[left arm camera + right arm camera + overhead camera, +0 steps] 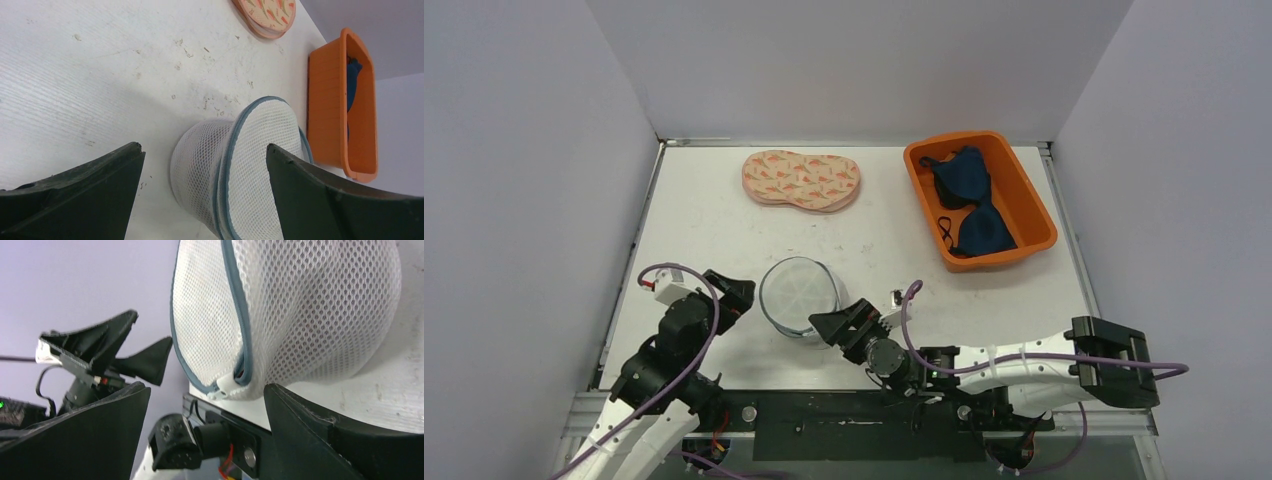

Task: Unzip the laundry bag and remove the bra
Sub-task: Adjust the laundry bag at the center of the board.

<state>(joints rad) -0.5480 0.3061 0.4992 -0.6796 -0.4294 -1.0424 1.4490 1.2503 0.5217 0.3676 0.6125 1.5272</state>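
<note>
Two hands flank the white mesh laundry bag (797, 290), both spread wide and holding nothing. The left hand (734, 290) sits just beside the bag's left side, with the bag showing between its dark fingers (100, 185) in the left wrist view. The right hand (832, 318) points at the bag's near right edge; whether its fingers (320, 435) touch the mesh I cannot tell. The bag stands as a round drum with grey-blue trim, close to the near edge of the table (704, 220). Its white zip pull (220, 388) lies on the trim, low on the side facing the right hand. What the bag holds is hidden by the mesh. Well apart, at the far right, an orange bin (1034, 215) holds a dark blue bra (969, 195). A pink patterned padded piece (801, 180) lies at the far middle.
</note>
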